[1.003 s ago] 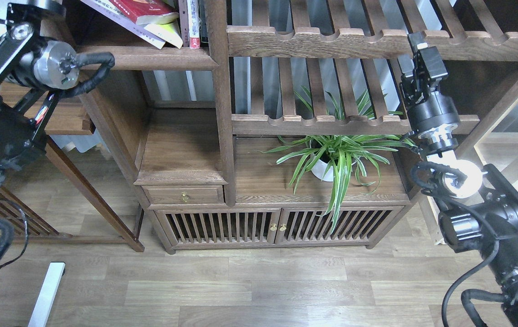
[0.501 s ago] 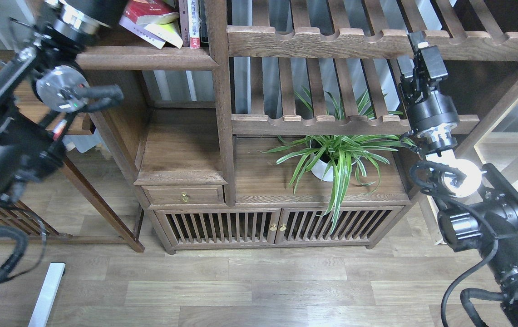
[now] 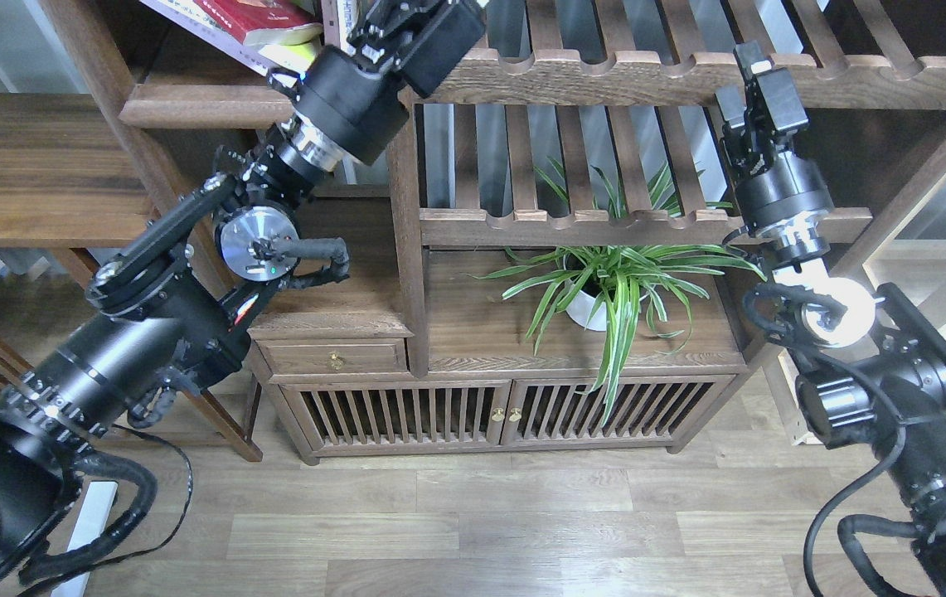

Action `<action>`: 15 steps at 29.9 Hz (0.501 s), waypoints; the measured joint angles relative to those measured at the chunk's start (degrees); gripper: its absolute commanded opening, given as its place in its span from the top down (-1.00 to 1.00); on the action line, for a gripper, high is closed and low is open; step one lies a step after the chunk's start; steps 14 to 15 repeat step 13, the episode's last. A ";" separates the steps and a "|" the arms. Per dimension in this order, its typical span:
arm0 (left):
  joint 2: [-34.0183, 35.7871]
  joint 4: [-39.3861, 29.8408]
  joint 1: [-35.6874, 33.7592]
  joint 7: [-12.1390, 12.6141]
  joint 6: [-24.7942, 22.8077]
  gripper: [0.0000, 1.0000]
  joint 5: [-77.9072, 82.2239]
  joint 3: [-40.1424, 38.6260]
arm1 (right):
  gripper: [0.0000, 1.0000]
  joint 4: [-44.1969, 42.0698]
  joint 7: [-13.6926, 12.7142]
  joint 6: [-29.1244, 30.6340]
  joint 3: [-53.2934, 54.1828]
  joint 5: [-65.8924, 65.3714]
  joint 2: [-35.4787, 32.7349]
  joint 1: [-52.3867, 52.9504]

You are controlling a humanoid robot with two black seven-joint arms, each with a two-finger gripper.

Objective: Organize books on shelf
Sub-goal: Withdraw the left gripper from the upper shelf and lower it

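Swung in from the far left since the earlier frames: left arm, now reaching diagonally up across the shelf front. Left pincer at top edge, against the upright post; fingers cropped and dark, opening cannot be told, hold on anything not visible.

Books: dark red on top, pale lilac and yellow-green beneath, stacked aslant at the shelf's right end, just left of the left arm's wrist.

Potted plant: centre, on the low cabinet's tabletop, white pot.

Right pincer: raised before the slatted rail at right, little changed; fingers indistinct, state cannot be told.
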 measured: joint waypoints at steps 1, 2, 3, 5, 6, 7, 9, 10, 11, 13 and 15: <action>-0.01 0.22 0.28 0.04 0.03 -0.99 -0.02 0.60 | -0.68 0.00 0.00 0.00 0.00 -0.26 -0.06 0.00; -0.02 0.39 0.53 0.07 0.05 -0.99 -0.02 1.49 | -0.68 0.00 0.00 0.00 0.00 -0.46 -0.12 0.00; -0.03 0.48 0.70 0.08 0.06 -0.99 -0.05 2.37 | -0.68 0.00 0.00 0.00 0.00 -0.59 -0.19 0.00; -0.04 0.53 0.94 0.08 0.06 -0.99 -0.09 3.62 | -0.68 0.02 -0.01 0.00 0.04 -0.73 -0.29 0.00; -0.05 0.53 1.07 0.08 -0.02 -0.99 -0.10 4.12 | -0.68 0.04 -0.01 0.00 0.07 -0.78 -0.33 0.00; -0.05 0.52 1.23 0.08 -0.12 -0.99 -0.11 4.46 | -0.68 0.05 -0.03 0.00 0.07 -0.81 -0.34 0.00; -0.05 0.43 1.52 0.07 -0.32 -0.99 -0.12 5.19 | -0.68 0.06 -0.08 0.00 0.07 -0.96 -0.36 -0.15; -0.05 0.37 1.59 0.06 -0.40 -0.99 -0.13 5.49 | -0.68 0.07 -0.09 0.00 0.06 -1.14 -0.39 -0.26; -0.04 0.29 1.64 0.04 -0.46 -0.99 -0.13 5.71 | -0.68 0.07 -0.10 0.00 0.06 -1.38 -0.41 -0.37; -0.04 0.17 1.71 0.03 -0.55 -0.99 -0.13 6.01 | -0.68 0.09 -0.10 0.00 0.06 -1.74 -0.45 -0.54; -0.04 0.17 1.71 0.03 -0.55 -0.99 -0.13 6.01 | -0.68 0.09 -0.10 0.00 0.06 -1.74 -0.45 -0.54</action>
